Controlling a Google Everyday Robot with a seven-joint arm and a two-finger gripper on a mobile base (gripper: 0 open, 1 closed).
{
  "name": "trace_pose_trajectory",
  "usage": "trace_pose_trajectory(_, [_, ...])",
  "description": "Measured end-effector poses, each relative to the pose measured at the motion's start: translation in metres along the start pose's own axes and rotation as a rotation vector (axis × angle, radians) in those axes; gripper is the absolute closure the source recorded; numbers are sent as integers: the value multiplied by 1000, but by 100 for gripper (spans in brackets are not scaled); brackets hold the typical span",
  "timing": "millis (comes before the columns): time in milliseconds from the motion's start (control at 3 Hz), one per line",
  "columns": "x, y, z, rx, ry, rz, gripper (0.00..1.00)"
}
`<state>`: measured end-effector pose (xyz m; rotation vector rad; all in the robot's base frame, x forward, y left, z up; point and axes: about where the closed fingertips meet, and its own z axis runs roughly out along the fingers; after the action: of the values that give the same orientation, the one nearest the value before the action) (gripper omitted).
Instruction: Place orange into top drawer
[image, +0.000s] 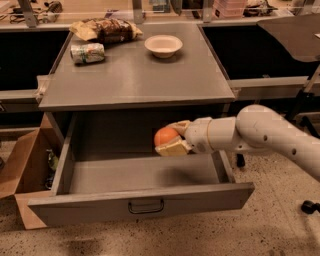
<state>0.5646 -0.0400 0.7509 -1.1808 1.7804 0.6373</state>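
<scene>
Camera view gives us the tool (166, 138) clamped on the orange (164, 135), one cream finger above the fruit and one below it. We see it hanging over the open top drawer (200, 197), toward the right half and around the middle front to back, with the orange up off the drawer floor. The white arm (270, 135) comes in from the right, over the drawer's right wall. The drawer is pulled well out, with a dark handle (145, 206) at the middle of its front panel. Up on the grey surface (135, 75) we've got a white bowl (163, 45) near the back, a can (87, 52) lying on its side at the left, and a crinkly snack bag (106, 30) behind it. A cardboard box (27, 165) sits on the floor just left of the drawer.
</scene>
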Motion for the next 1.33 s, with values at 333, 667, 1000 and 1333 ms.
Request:
trace_pose_trajectory(333, [48,-15,23,88,61,75,100])
trace_pose_trajectory(667, [80,-24,37,135,115,126,100])
trace_pose_trajectory(1000, [96,-36,52,139,146,149,81])
trace_pose_trajectory(1333, [97,-36,53,138,148,148,57])
